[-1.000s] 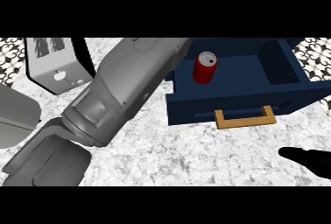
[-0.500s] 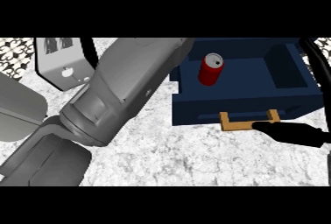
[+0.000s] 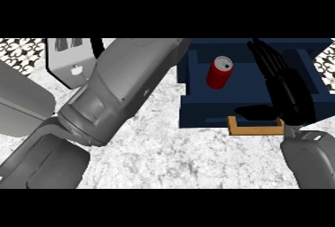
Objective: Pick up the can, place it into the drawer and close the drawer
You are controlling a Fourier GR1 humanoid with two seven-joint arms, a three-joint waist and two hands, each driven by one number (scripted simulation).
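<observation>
The can (image 3: 220,72) stands inside the open blue drawer (image 3: 196,111), upper right of frame. The right hand (image 3: 285,86), fingers straight, hovers over the wooden handle (image 3: 255,130) — a skewed push could jam the drawer or topple the can.

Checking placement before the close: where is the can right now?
In the head view, the red can stands inside the open blue drawer, upper right, just left of the right hand.
</observation>
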